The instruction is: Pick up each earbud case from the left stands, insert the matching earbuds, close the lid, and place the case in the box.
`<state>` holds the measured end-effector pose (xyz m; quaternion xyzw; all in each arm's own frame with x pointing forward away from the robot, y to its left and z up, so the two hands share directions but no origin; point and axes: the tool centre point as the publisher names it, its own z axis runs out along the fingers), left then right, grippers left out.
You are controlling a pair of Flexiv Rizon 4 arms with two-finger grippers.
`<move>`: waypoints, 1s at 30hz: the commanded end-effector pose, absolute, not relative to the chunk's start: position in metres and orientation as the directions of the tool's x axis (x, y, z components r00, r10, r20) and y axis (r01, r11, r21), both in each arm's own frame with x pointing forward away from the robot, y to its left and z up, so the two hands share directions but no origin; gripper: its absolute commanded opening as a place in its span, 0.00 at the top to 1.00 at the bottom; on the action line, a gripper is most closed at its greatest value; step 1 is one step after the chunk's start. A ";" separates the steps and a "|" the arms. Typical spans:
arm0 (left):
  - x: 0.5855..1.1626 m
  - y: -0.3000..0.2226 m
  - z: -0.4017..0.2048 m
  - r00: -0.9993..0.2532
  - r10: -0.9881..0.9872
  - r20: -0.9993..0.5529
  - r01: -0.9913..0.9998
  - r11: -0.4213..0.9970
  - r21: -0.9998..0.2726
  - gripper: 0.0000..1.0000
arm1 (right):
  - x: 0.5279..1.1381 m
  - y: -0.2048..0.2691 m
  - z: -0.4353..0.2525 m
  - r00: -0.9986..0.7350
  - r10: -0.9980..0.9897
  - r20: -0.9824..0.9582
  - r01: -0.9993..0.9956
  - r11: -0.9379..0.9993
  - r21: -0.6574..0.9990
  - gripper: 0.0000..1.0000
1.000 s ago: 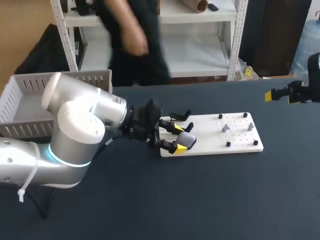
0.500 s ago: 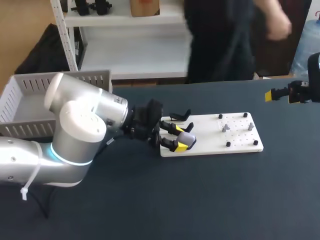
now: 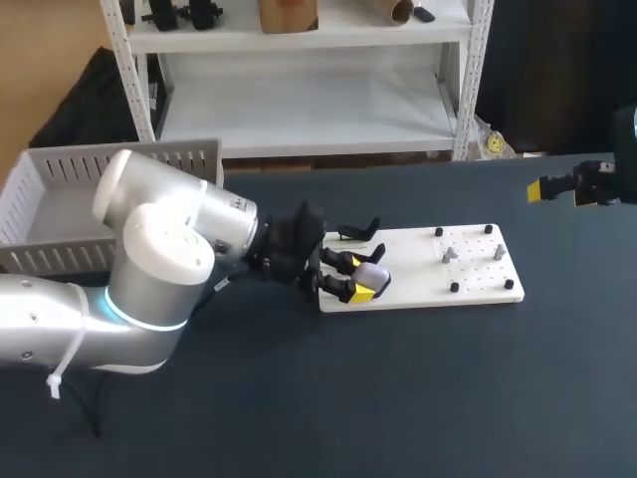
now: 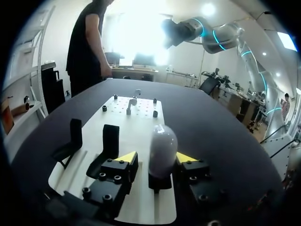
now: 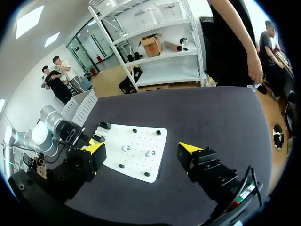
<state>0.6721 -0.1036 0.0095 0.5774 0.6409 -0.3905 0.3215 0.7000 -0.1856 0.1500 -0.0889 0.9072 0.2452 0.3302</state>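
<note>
Your left jaws sit apart around the rounded grey earbud case point(image 3: 371, 276), which stands upright at the 9 o'clock end of the white pegboard point(image 3: 478, 284). They're not clamped on it. Your right jaws hang wide apart at 3 o'clock over the dark desk point(image 3: 398, 398).

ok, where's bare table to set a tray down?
Dark table in front of the white board, and between the board and right gripper. Crowded: board's left end, where left gripper straddles the earbud case beside black stands.

Beyond the job — table and board
We see a dark table point(image 3: 398, 398) with a white board point(image 3: 418, 274) lying flat on it — small black pegs point(image 3: 454, 287) stand on the board's right half.
</note>
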 end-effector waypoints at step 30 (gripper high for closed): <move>0.670 -0.104 0.011 -0.116 0.465 -0.878 0.993 0.027 -0.117 0.69 | 0.700 -0.186 0.150 -0.766 0.000 -0.643 -0.325 0.863 0.387 0.00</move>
